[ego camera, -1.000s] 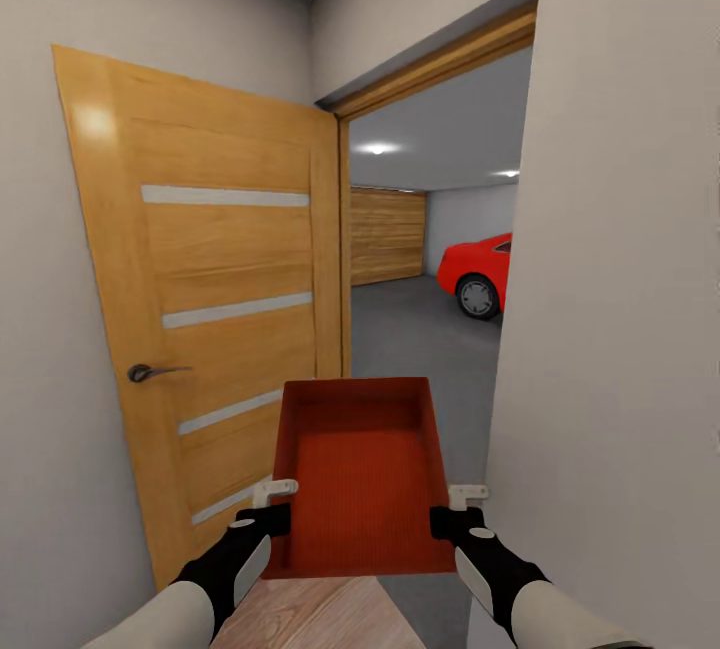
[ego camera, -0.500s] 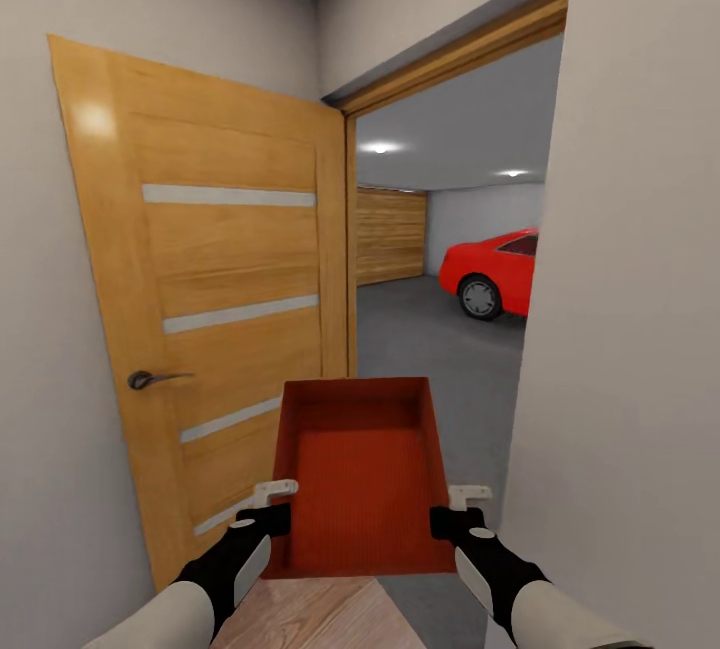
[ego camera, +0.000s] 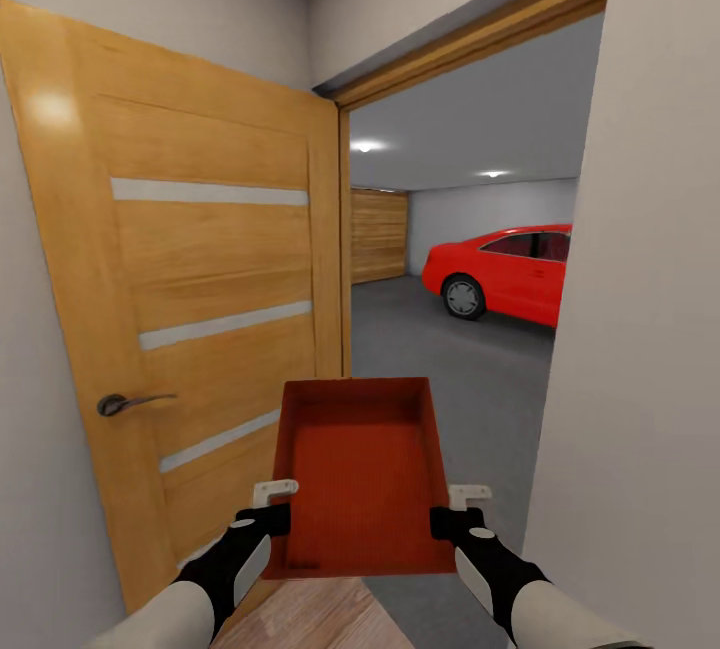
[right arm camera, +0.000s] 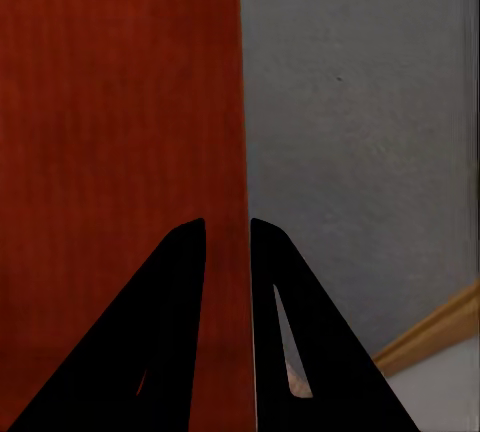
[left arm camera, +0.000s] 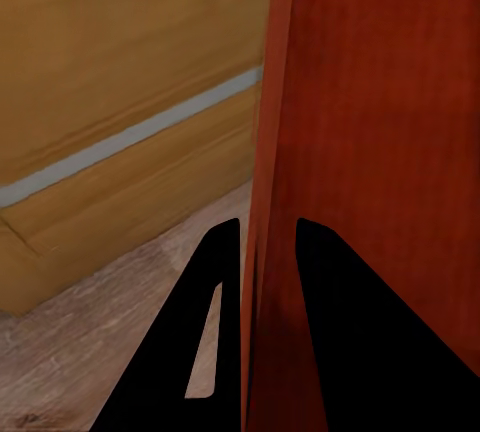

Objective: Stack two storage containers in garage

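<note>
Since a second ago the whole head view has swung and advanced: the doorway reads wider, more of the red car (ego camera: 510, 269) shows, and the door handle (ego camera: 125, 402) sits lower and further left, while the storage container (ego camera: 362, 474) keeps its place between the arms, so the robot has moved and the bin has not shifted in its hold. That orange-red bin is carried level in front of the trunk, open side up and empty, its far end pointing into the garage. Left gripper (left arm camera: 258, 252) is clamped on one long wall, right gripper (right arm camera: 228, 237) on the opposite wall, a finger each side of the rim. Carrying well here means keeping both pinches even and the bin level while driving straight through the gap. On the left stands the open wooden door (ego camera: 200, 309); on the right, close by, a white wall edge (ego camera: 600, 379). Beyond lies the dark grey floor (ego camera: 440, 349), with the car well back on the right
</note>
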